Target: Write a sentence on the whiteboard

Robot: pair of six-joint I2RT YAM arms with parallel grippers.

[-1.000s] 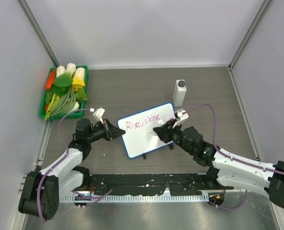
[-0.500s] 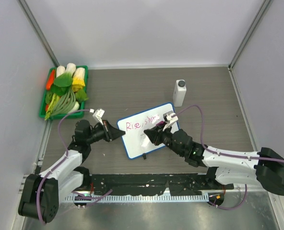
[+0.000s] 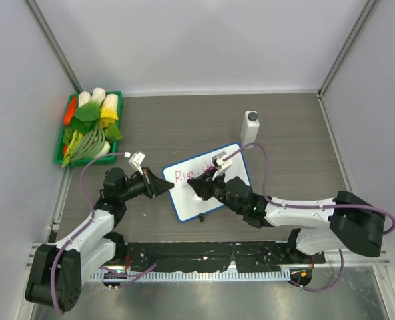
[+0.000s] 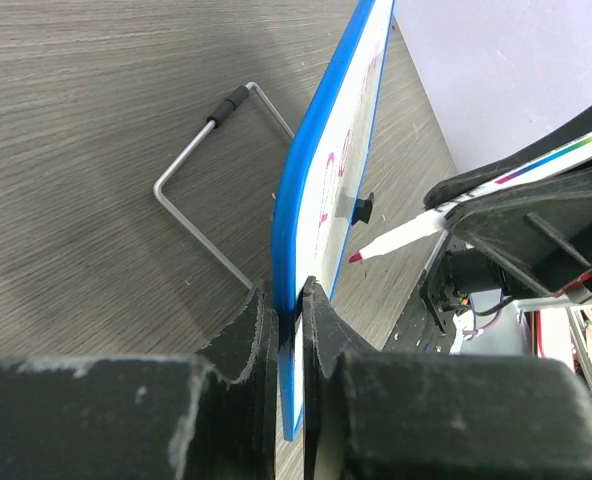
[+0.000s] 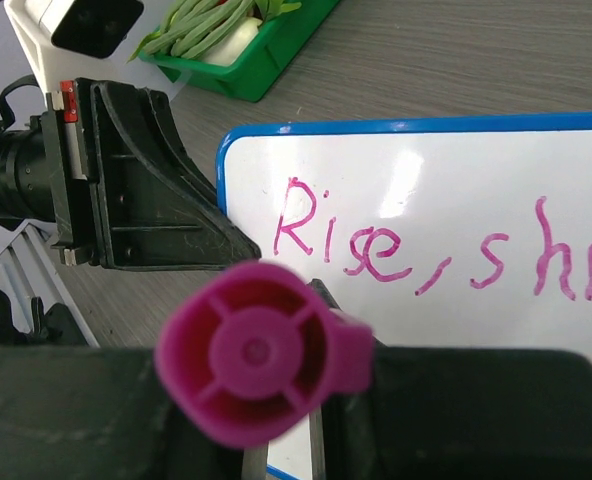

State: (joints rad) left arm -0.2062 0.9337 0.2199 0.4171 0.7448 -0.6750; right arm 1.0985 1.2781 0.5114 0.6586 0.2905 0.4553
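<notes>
Over the last second the right claw (image 3: 196,187), clamped on a pink marker (image 5: 256,350), has slid left across the whiteboard (image 3: 183,202) and now hides "shine". The left claw (image 3: 163,187) still pinches the board's left edge. The sentence (image 5: 346,245) so far reads "Rise, shine". Beyond, on the grey wood-grain table (image 3: 184,120), stand a white bottle (image 3: 250,129) and a green vegetable tray (image 3: 120,107), with pale walls (image 3: 204,40) behind.

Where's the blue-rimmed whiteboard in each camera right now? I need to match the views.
Top external: small white blue-rimmed whiteboard, table centre, partly under the right arm.
Left wrist: edge-on, mid-frame.
Right wrist: face-on, upper right.
Shared landmark: black left gripper pinching its edge.
</notes>
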